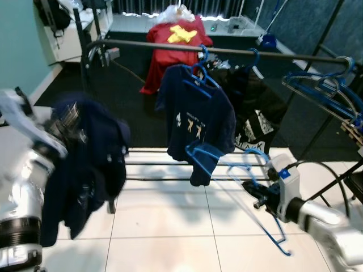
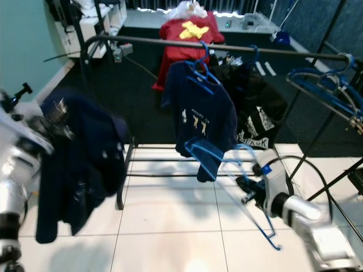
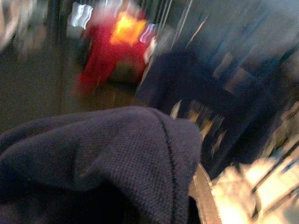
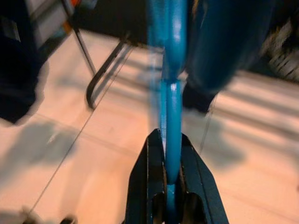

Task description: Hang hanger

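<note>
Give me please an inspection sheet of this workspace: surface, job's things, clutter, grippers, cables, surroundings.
Surface: white tiled floor.
Job's things: blue hanger in the right gripper; clothes rail carries a navy T-shirt and a black shirt, each on a hanger.
Clutter: spare blue hangers stacked at the right.
Grippers: right gripper shut on the hanger; left gripper under a dark garment, fingers hidden.
Cables: black cable on the right arm.
Surroundings: red garment behind the rail, dark carpet.
</note>
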{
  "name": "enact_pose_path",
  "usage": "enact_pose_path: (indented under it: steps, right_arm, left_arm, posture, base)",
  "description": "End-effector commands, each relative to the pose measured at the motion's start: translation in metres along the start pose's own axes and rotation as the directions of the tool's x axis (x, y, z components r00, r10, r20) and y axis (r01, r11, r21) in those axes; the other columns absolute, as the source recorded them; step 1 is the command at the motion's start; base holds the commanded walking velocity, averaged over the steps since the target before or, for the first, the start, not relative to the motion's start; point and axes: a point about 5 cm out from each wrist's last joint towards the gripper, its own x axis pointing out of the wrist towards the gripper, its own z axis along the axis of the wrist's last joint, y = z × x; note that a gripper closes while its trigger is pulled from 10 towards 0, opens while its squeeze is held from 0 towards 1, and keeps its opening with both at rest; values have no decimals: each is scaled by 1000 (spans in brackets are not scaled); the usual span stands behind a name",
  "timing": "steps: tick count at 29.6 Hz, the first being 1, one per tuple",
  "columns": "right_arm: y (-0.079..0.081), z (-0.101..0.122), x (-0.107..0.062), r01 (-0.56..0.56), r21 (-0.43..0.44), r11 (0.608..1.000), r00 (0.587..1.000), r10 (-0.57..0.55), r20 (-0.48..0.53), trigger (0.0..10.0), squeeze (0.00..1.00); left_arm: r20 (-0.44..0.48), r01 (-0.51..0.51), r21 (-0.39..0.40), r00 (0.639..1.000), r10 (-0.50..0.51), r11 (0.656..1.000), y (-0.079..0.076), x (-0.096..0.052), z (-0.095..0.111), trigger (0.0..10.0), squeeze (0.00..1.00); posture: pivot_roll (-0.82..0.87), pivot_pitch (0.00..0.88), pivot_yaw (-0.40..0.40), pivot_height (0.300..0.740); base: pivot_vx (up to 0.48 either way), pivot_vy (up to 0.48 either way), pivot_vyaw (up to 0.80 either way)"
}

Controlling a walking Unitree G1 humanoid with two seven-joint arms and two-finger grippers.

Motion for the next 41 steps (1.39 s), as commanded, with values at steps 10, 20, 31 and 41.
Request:
enact_pose_path:
  steps: [10, 20, 31, 41]
  right_arm:
    - [32, -103, -17, 333, 170, 928, 941, -315, -125, 10000, 0]
    - [34, -131, -17, 351, 339, 873, 936, -335, -107, 10000, 0]
    - [23, -149, -15, 346, 246, 905, 937, -319, -142, 10000, 0]
    - [8, -136, 1, 389, 283, 877, 921, -367, -129, 10000, 0]
  left_arm:
    - [-333, -316, 45, 890, 312, 948, -30, -92, -137, 10000, 0]
    - [-362, -464, -130, 845, 393, 877, -23, -105, -160, 10000, 0]
    - [-379, -424, -70, 849, 369, 903, -24, -90, -166, 10000, 0]
    - [-361, -415, -63, 857, 367, 908, -18, -63, -154, 10000, 0]
  posture:
    - [85, 125, -38, 740]
    - [102, 105, -38, 740]
    - [121, 37, -72, 740]
    - [99, 0, -36, 740]
  base:
    - [0, 0, 704]
    - [0, 0, 760]
    - [0, 0, 738]
    - [0, 0, 738]
